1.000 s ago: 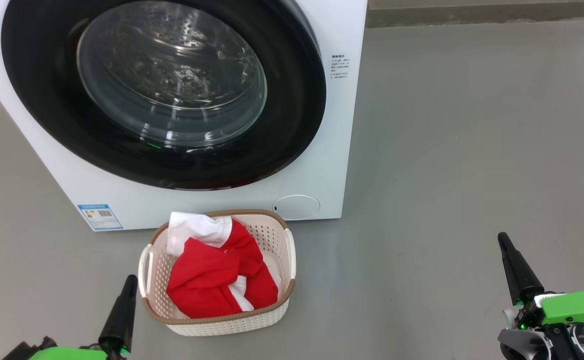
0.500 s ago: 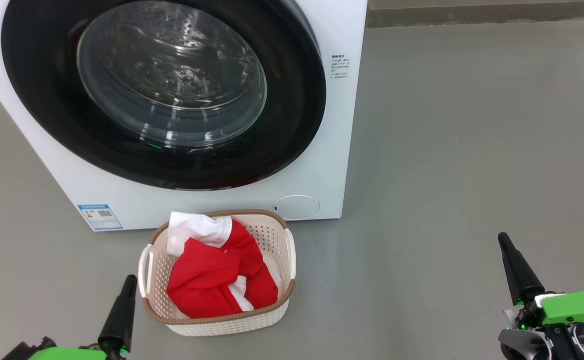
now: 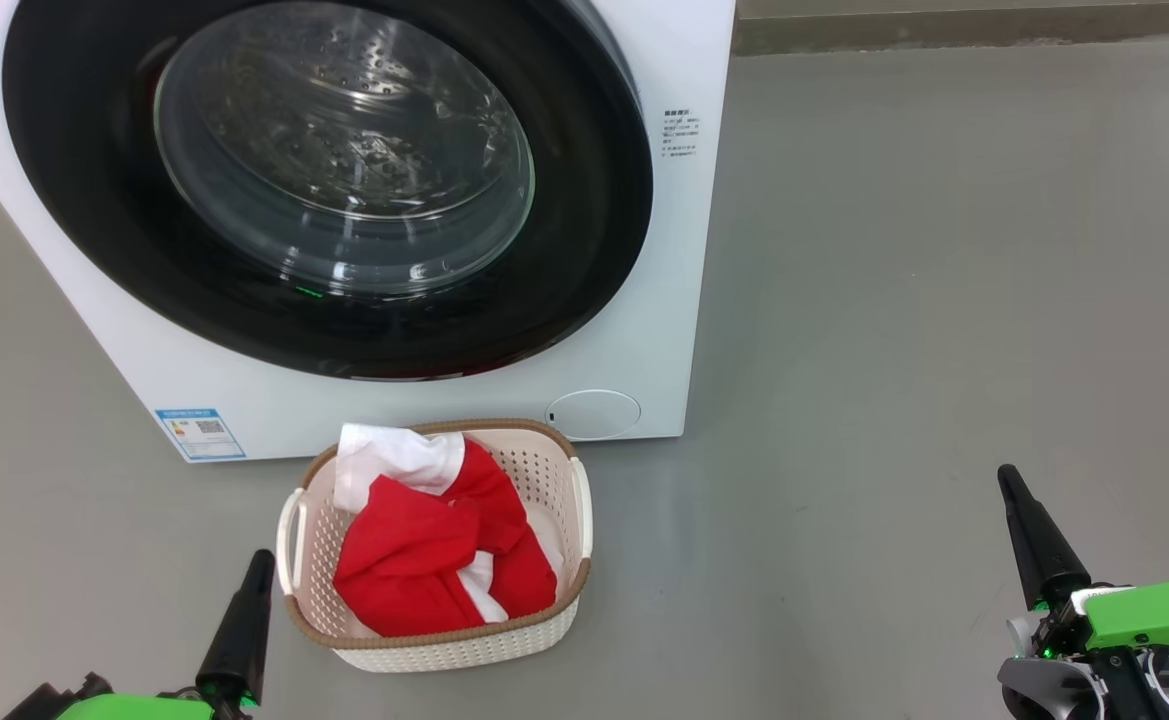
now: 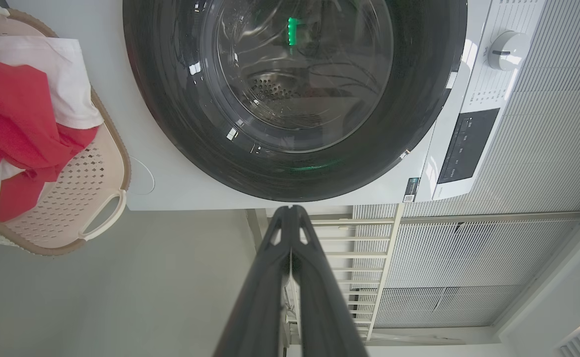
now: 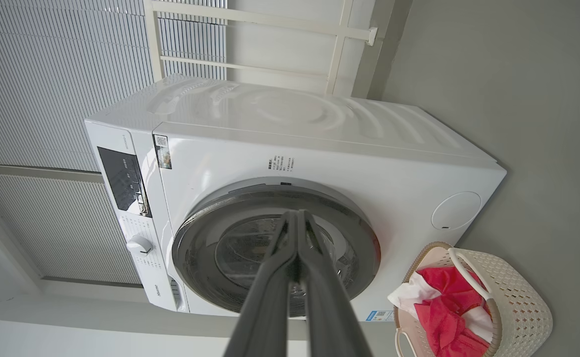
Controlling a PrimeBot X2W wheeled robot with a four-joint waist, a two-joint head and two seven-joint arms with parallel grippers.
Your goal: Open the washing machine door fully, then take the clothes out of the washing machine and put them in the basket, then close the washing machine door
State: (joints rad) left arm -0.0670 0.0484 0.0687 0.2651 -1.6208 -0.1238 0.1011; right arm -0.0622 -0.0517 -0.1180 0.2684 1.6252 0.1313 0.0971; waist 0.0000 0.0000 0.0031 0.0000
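- Noted left gripper (image 3: 262, 560) and right gripper (image 3: 1006, 475) pressed together, empty, in front of washing machine (image 3: 644, 300).
- If washing machine door (image 3: 584, 250) unlatched, could swing onto basket (image 3: 434, 637) just before washing machine.

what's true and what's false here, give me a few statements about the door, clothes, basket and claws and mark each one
1. The basket stands on the floor in front of the washing machine. True.
2. The washing machine door is open. False: it is shut.
3. The clothes lie in the basket. True.
4. The right claw grips the basket's handle. False: it is shut, empty and apart from the basket.
5. The left claw is shut. True.
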